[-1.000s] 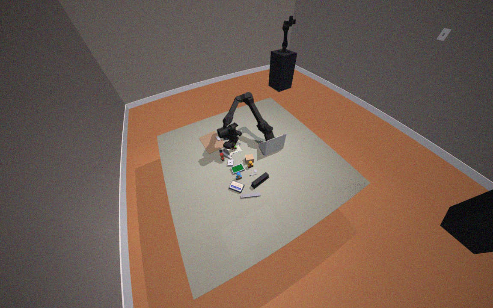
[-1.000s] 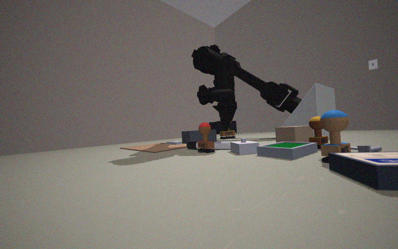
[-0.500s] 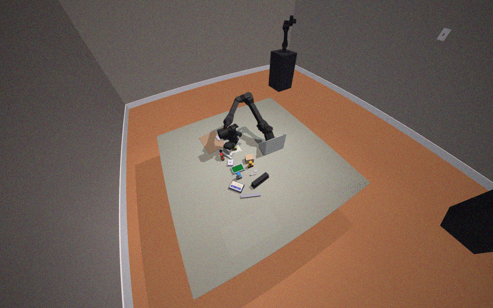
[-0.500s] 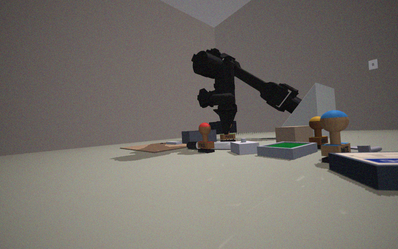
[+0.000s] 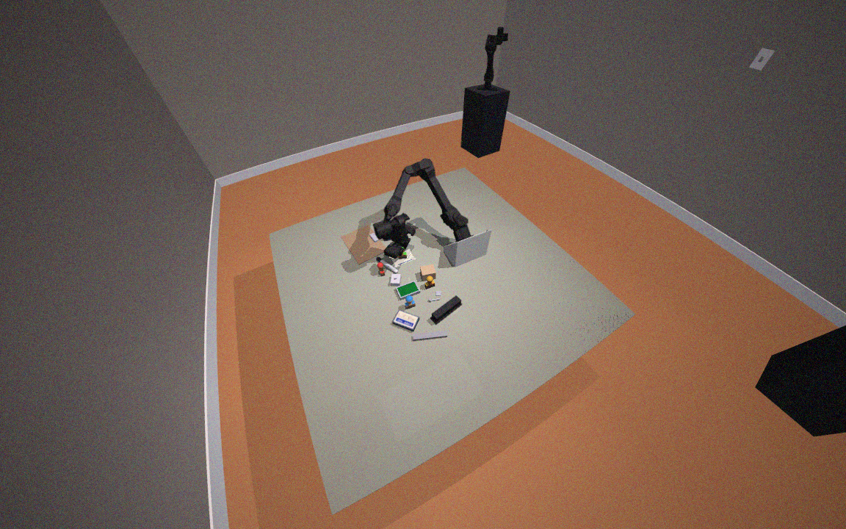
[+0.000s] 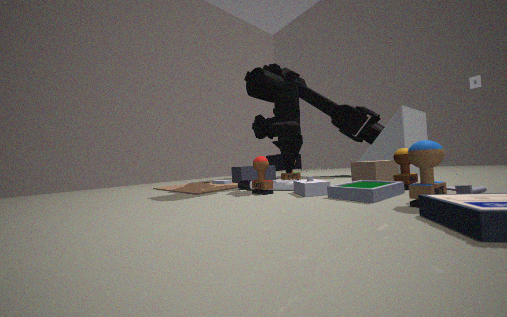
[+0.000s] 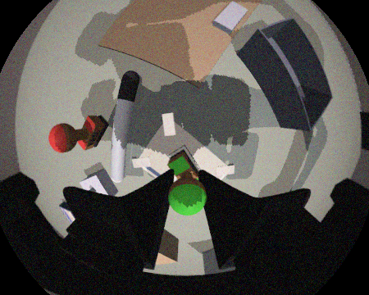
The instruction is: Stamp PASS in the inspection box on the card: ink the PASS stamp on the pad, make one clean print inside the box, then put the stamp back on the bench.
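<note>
My gripper (image 6: 290, 171) (image 7: 186, 174) is shut on the PASS stamp (image 5: 404, 254) (image 6: 291, 176) (image 7: 187, 199), which has a green knob and a wooden block. The stamp is upright, at or just above the card (image 5: 406, 261) (image 7: 210, 161); whether it touches cannot be told. In the wrist view, corner lines of the inspection box (image 7: 184, 146) show just past the stamp's block; the rest is hidden. The green ink pad (image 5: 407, 289) (image 6: 366, 184) lies in its grey tray, away from the gripper.
A red-topped FAIL stamp (image 5: 380, 267) (image 6: 261, 184) (image 7: 62, 138) and a grey, black-ended cylinder (image 7: 123, 131) stand and lie beside the card. A brown sheet (image 5: 361, 245) (image 7: 156, 37) and a dark block (image 7: 271, 78) are beyond. Blue-topped (image 6: 426, 153) and yellow-topped (image 6: 402, 156) stamps stand near the pad.
</note>
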Available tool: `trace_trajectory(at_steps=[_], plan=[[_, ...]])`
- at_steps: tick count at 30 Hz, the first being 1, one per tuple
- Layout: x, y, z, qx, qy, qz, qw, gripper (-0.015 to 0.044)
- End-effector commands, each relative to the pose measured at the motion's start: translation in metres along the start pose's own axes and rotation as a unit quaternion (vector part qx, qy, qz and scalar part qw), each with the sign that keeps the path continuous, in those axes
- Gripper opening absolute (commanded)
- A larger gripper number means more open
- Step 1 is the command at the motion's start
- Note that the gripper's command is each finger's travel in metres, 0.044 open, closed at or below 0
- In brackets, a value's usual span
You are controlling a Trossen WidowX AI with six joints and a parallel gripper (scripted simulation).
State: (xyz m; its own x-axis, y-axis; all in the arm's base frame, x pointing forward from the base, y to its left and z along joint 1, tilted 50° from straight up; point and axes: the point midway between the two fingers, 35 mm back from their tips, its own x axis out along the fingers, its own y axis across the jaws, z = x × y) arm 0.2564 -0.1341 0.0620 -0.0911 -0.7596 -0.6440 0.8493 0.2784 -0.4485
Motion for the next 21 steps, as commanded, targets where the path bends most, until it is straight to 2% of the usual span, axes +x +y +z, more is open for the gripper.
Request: trace_trajectory(at_steps=[1, 21], plan=[[0.0007, -0.0009, -0.0009, -0.004, -0.001, -0.002, 1.0, 0.0], [0.0048, -0.001, -0.001, -0.005, -0.002, -0.002, 1.0, 0.0]])
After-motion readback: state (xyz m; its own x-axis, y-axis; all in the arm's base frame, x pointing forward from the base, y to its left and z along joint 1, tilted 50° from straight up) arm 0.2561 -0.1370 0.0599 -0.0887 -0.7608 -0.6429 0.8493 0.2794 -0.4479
